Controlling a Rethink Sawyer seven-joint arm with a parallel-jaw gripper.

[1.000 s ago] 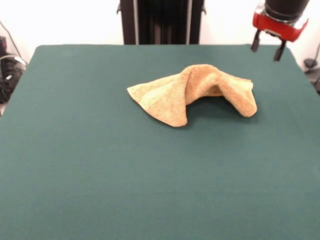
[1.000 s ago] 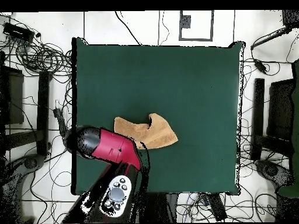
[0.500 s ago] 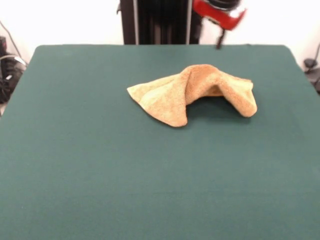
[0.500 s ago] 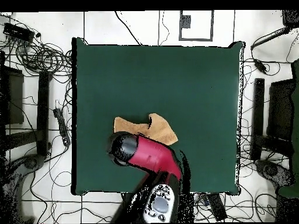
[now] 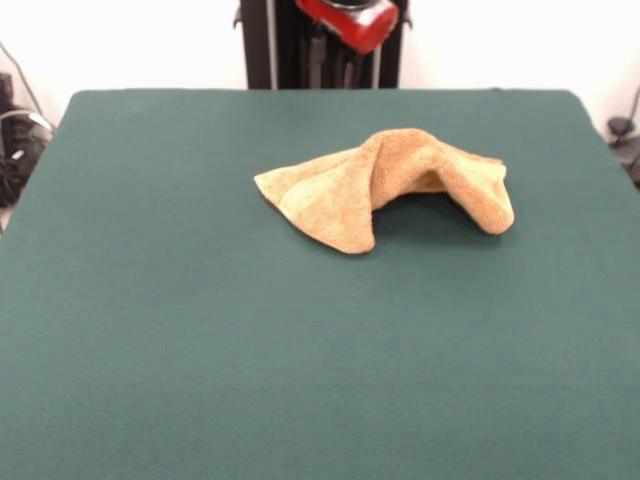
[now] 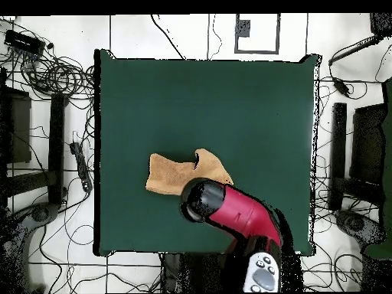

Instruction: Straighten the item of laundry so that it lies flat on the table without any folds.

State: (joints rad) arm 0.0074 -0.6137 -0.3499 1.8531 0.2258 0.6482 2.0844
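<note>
The bench fills most of the front view, its dark green cloth running from the bottom edge up to the pedestal at top centre. In the overhead view the bench is a green rectangle in the middle of the frame, with cables on the floor around it.

The arm shows in the overhead view as a red and black body at lower centre, its dark round end over the towel's lower right part.

The towel lies a little above and right of centre in the front view, crumpled: a flat flap spreads to the left, and a raised fold arches over to the right. In the overhead view the towel sits left of centre in the lower half.

The tool shows only as a red part at the top edge, in front of the pedestal; whether it is apart or together I cannot tell.
</note>
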